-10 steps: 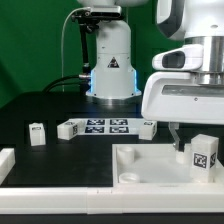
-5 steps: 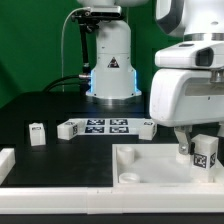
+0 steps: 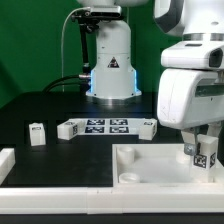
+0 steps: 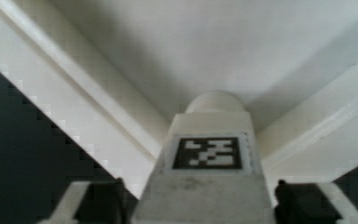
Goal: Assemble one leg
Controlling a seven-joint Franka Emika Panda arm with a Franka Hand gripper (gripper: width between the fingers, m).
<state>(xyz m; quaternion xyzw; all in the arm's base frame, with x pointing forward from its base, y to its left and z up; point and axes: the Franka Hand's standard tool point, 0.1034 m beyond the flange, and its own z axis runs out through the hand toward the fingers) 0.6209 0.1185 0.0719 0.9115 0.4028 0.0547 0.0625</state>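
A leg [image 3: 206, 156], a small white block with a square marker tag, stands on the large flat white board [image 3: 150, 165] at the exterior view's right. My gripper [image 3: 204, 148] is lowered over it, one finger on each side. In the wrist view the leg [image 4: 206, 150] stands upright between my fingers [image 4: 101, 205], with narrow dark gaps at both sides. The gripper [image 4: 197, 208] is open around the leg. Three more legs are on the dark table, one [image 3: 37, 133] at the left and one [image 3: 148, 125] at each side of the marker board.
The marker board [image 3: 97, 127] lies on the table behind the white board. The robot base [image 3: 110, 65] stands at the back. A white part [image 3: 5, 160] shows at the exterior view's left edge. The white board has raised rims and a round corner hole [image 3: 128, 177].
My gripper has turned in place over the leg on the board. The leg has stayed about where it was.
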